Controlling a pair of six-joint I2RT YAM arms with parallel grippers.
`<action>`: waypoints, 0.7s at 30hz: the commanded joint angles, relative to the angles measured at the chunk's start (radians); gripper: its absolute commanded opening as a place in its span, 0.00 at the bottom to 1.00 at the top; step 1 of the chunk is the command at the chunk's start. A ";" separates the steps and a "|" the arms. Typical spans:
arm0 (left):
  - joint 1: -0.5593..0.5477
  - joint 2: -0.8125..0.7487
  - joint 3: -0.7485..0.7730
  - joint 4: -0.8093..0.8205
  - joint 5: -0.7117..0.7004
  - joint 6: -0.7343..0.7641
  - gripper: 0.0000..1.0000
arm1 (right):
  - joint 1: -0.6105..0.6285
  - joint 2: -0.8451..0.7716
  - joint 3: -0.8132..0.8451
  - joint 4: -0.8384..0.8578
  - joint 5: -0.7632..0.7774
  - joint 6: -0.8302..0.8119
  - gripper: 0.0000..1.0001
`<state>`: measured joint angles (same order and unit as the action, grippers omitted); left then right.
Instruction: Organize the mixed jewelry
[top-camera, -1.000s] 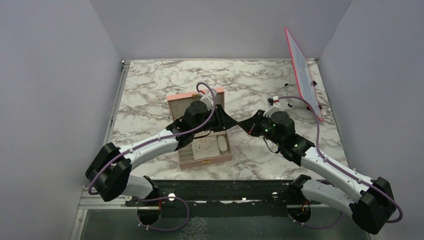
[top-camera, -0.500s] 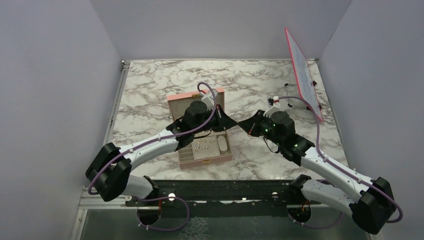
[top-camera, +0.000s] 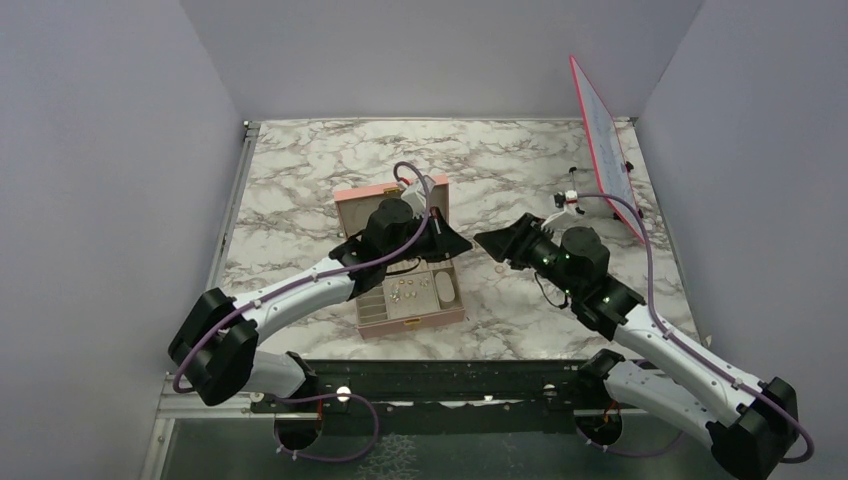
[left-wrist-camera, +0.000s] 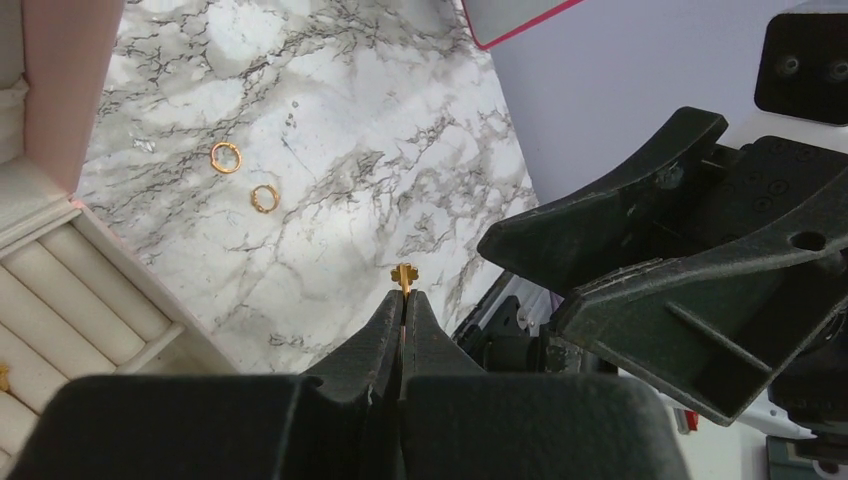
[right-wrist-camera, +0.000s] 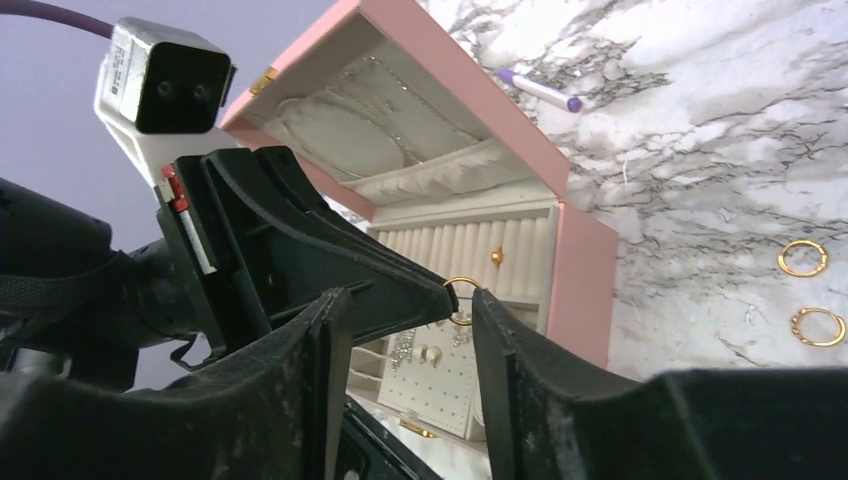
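The left pincer (left-wrist-camera: 403, 303) is clamped tight. Its black, tapered fingers pinch a tiny gold hoop (right-wrist-camera: 463, 290) at their very tip, above the white, grey-veined marble surface (left-wrist-camera: 330, 120) just right of the pink box (right-wrist-camera: 585, 260). The right pincer (right-wrist-camera: 408, 300) stands wide, its matte black fingers flanking that tip and the hoop; whether either finger touches the hoop cannot be told. Two thin gold rings (left-wrist-camera: 226, 157) lie flat and close together on the marble, near the box's right wall, toward the middle of the surface. The box is rectangular with its lid swung open toward the far edge, and it is lined in soft beige with padded ring rolls (left-wrist-camera: 90, 300). Small metallic earring pieces (right-wrist-camera: 430, 352) sit in a compartment inside. A thin purple-tipped pen (right-wrist-camera: 538, 90) lies on the marble beside the lid.
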<state>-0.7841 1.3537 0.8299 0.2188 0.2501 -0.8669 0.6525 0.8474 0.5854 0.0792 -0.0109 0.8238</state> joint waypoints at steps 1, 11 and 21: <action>0.029 -0.059 0.038 0.004 0.058 -0.003 0.00 | -0.005 -0.028 -0.017 0.067 -0.026 0.059 0.55; 0.106 -0.127 0.029 0.134 0.233 -0.170 0.00 | -0.040 -0.006 -0.112 0.447 -0.189 0.367 0.67; 0.123 -0.180 0.029 0.226 0.291 -0.299 0.00 | -0.040 0.129 -0.178 0.949 -0.256 0.635 0.54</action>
<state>-0.6693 1.2129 0.8433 0.3405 0.4801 -1.0752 0.6147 0.9455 0.4191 0.7044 -0.2180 1.3106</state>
